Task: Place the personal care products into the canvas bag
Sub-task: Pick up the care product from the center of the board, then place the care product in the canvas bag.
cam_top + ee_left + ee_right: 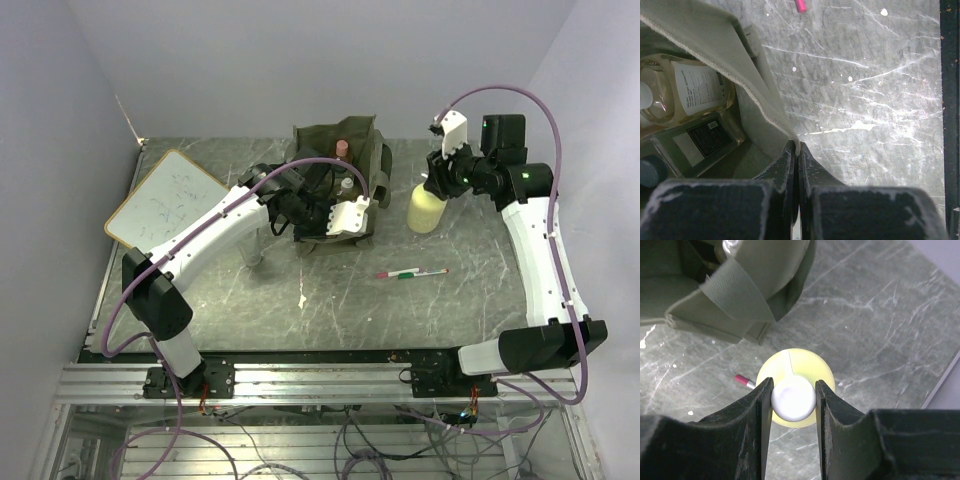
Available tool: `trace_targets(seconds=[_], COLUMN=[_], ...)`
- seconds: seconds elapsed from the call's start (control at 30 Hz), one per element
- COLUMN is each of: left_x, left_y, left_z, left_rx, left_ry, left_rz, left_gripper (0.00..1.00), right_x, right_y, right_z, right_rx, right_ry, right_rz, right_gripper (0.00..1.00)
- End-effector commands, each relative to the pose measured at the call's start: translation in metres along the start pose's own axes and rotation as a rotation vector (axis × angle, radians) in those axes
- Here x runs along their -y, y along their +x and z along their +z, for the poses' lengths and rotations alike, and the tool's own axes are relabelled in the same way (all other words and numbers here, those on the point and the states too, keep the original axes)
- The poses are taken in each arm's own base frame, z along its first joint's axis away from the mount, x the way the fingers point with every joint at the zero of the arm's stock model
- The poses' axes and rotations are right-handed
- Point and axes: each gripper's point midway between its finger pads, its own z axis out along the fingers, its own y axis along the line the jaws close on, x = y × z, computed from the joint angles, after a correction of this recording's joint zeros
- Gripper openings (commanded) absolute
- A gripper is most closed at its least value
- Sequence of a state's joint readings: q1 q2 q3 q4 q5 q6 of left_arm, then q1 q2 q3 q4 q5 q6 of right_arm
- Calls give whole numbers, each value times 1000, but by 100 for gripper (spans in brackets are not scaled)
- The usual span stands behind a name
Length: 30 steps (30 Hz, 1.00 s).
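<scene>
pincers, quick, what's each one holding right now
Left pincer: shut, pinching the rim of the canvas bag.
Right pincer: shut on the white cap of the yellow-green bottle.

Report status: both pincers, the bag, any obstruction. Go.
Left pincer shut on canvas bag rim. Right pincer shut on yellow-green bottle by its cap, right of bag. Pen lies off the path.

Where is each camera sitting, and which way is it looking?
Top external: high behind the arms, looking down on the table; both whole arms show.
Left wrist: on the left arm, looking down past the left gripper, shut on the canvas bag rim.
Right wrist: on the right arm, looking straight down; the right gripper clamps the yellow-green bottle from above.
Shared: all three show the canvas bag.
</scene>
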<state>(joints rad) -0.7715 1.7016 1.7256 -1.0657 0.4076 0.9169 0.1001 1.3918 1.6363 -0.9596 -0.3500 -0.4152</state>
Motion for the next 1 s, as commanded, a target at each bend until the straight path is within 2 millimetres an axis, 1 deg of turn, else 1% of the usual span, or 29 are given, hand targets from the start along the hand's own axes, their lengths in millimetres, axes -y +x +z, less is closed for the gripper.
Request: trace_targets(seconds=[0.0, 0.2, 0.27, 0.37, 0.53, 0.77, 0.97], left_x=[9, 10, 10, 9, 8, 6, 5], left_y=[-8, -10, -11, -12, -12, -19, -23], left_z=[-13, -13, -13, -13, -14, -11, -14], left_rx=[12, 25, 26, 30, 30, 55, 66], left_ry=[8, 13, 15, 13, 10, 19, 16], left_rz=[6, 2, 3, 3, 4, 1, 8], left_gripper=[7, 7, 7, 7, 7, 7, 7], right_x=[2, -8, -12, -20, -40, -56, -74], right_y=[-61, -103, -120, -145, -178, -216, -237], right_z=[-22, -35, -39, -48, -60, -70, -62], right_rx=[186, 267, 300, 357, 437, 537, 580], right_ry=[26, 19, 23, 20, -4, -22, -76], right_rz=[-46, -66, -78, -88, -114, -146, -165], right_gripper=[0, 0, 0, 0, 0, 0, 0])
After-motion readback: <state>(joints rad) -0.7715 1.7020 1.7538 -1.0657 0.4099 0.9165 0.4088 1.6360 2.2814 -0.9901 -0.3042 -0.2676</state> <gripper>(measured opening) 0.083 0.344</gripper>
